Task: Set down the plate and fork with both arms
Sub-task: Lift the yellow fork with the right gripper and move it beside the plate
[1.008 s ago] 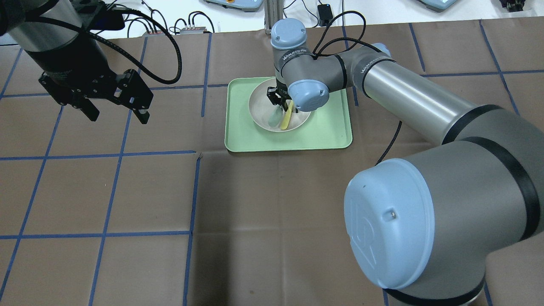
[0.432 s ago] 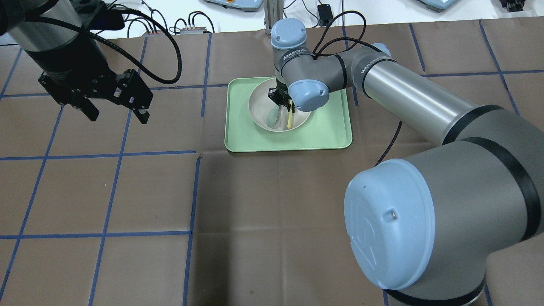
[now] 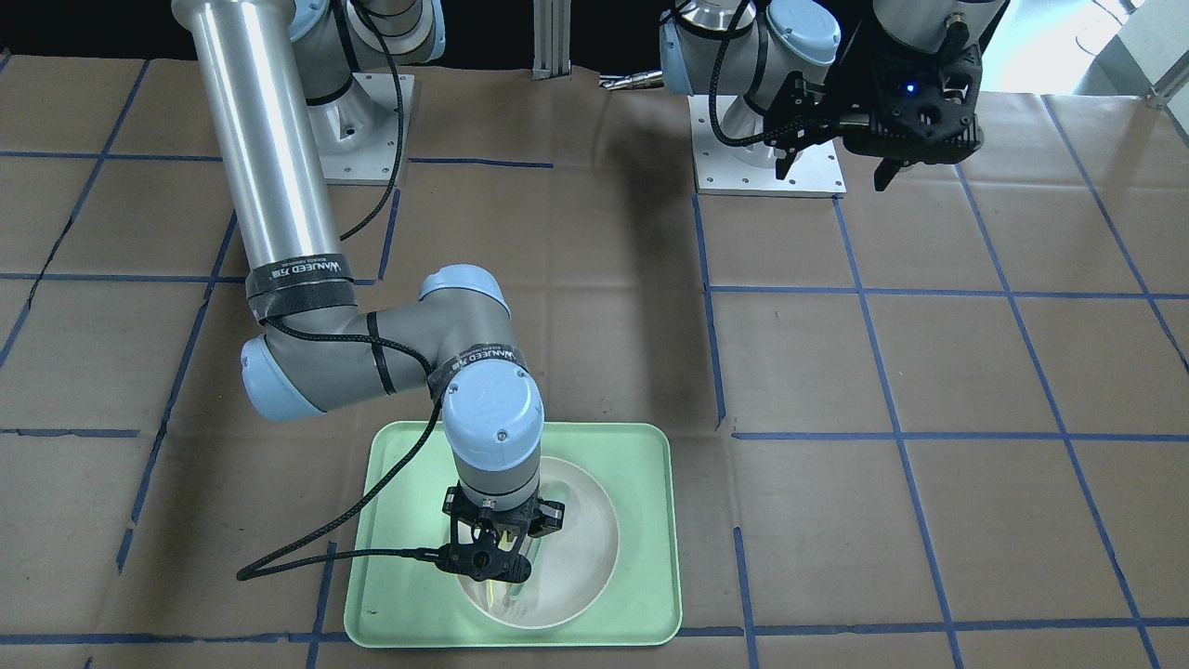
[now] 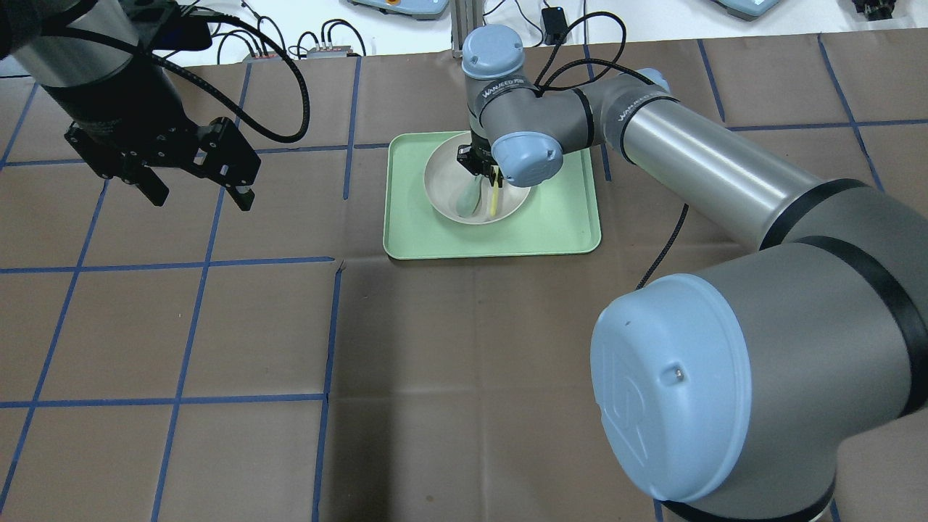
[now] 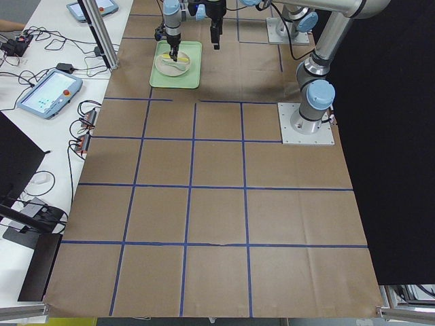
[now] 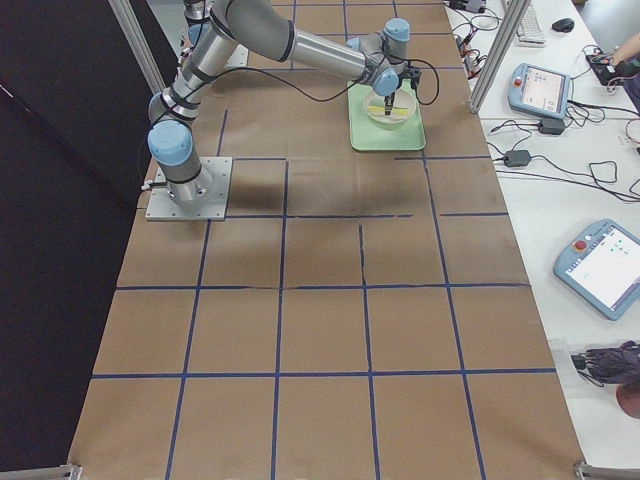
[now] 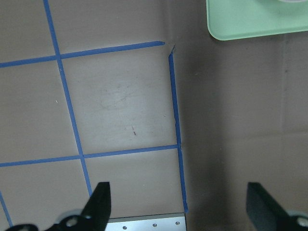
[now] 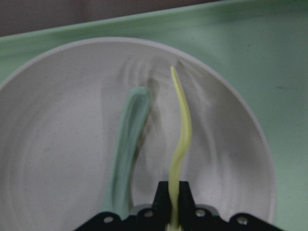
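Grip of right gripper (image 8: 173,195) narrow: black fingers pinched onto middle of fork (image 8: 180,134), thin edge up, one end of it reaching straight ahead of fingertips. Directly beneath, plate (image 8: 53,144); far tip of fork low over it, contact impossible to judge. Just beside fork, on the fingers' left in the wrist view, spoon (image 8: 127,139), lying flat in plate, clear of the fingers. Under plate, tray (image 4: 562,225).

Left gripper (image 4: 201,197) spread wide, holding nothing, hanging above table (image 4: 435,362), well apart from right gripper and tray.

Count: one fork, one spoon, one plate, one tray, two grippers.

Fork slim, pale yellow, wavy in profile. Spoon grey-green, matte, broad and rounded. Plate off-white, round, shallow, faintly speckled, raised rim. Tray mint-green, rectangular, rounded corners, low lip. Table covered in brown paper, gridded with blue tape.
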`<state>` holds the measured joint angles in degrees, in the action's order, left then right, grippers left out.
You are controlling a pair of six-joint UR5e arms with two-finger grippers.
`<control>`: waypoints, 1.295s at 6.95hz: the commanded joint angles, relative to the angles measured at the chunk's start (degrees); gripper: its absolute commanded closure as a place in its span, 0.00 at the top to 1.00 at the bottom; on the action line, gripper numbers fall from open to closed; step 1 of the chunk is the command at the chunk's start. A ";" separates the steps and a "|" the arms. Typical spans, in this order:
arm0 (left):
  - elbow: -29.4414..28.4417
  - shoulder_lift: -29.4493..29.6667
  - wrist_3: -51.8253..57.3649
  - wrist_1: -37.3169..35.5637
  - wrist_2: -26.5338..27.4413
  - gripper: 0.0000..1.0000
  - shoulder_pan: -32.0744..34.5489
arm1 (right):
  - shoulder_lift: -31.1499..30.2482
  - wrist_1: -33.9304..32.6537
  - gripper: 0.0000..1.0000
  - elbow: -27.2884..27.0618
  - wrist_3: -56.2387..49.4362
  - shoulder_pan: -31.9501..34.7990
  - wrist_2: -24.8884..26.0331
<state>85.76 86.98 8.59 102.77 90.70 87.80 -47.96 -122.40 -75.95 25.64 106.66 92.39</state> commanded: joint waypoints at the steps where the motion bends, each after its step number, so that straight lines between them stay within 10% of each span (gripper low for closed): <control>1: -0.07 0.03 -0.07 -0.03 0.00 1.00 0.00 | -2.91 1.54 0.02 0.01 -0.24 -0.31 -0.11; 9: 0.02 0.03 -0.07 -0.03 -0.09 1.00 0.00 | -4.87 3.84 0.02 -4.90 -17.65 -10.16 -1.68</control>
<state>85.77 87.01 8.53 102.74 90.62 87.80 -53.44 -117.91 -79.07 8.35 96.72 91.37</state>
